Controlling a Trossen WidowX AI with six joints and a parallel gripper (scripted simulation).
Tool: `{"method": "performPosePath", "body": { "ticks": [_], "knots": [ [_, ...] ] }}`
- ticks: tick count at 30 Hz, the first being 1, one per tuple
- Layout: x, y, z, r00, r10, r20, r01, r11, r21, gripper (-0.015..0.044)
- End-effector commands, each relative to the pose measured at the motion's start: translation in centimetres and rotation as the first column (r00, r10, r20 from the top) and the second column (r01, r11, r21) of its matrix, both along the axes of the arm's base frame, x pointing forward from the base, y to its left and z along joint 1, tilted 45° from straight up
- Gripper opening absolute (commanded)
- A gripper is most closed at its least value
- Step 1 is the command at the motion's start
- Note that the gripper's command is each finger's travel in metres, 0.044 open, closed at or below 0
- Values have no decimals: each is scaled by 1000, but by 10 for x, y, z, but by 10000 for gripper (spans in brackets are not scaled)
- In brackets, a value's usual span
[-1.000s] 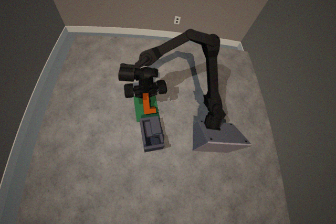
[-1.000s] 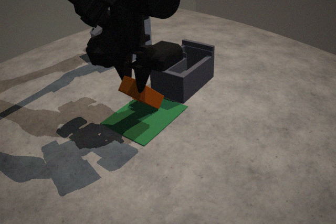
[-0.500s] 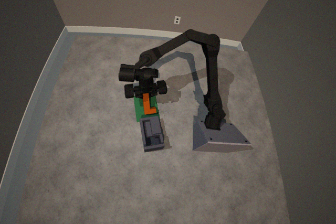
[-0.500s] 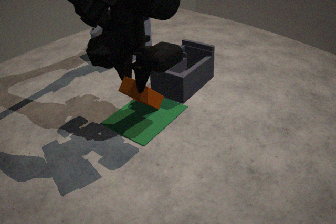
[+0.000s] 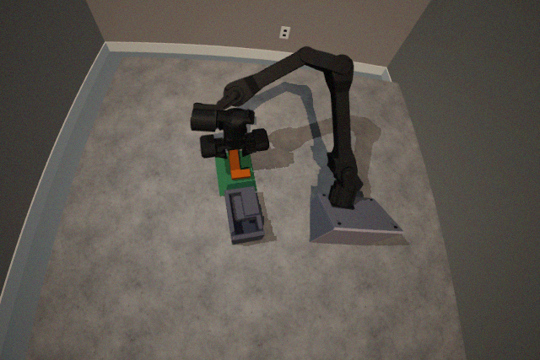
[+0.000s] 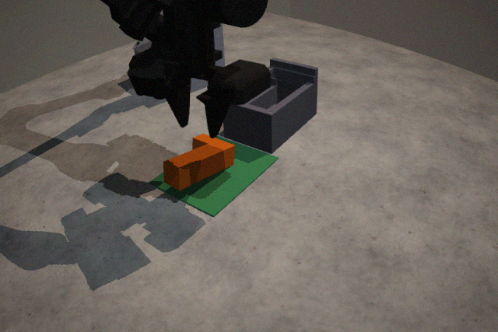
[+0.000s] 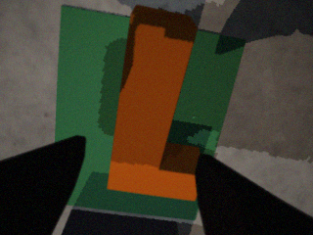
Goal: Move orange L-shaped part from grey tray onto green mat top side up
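Now the orange part (image 6: 199, 160) lies flat on the green mat (image 6: 229, 187) at mid-frame in the exterior view, just beside the grey tray (image 6: 277, 117), while the fingers (image 6: 183, 107) hang parted above its L end, gripping nothing and clear of it.
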State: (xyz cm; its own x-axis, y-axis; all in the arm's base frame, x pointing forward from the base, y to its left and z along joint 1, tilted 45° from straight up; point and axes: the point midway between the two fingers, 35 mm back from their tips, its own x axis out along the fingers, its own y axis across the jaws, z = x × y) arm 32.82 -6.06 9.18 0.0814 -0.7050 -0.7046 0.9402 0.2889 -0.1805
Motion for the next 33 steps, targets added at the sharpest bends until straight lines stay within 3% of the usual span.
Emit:
{"method": "performPosePath", "body": {
  "ticks": [1, 4, 8, 33],
  "knots": [
    [2, 14, 13, 1000, 2, 6, -2, 1000, 5, 341],
    [-1, 41, 38, 1000, 3, 4, -3, 1000, 5, 400],
    [-6, 60, 59, 1000, 4, 2, -4, 1000, 0, 400],
    [-3, 58, 55, 1000, 20, 12, -20, 1000, 0, 400]
  ]
}}
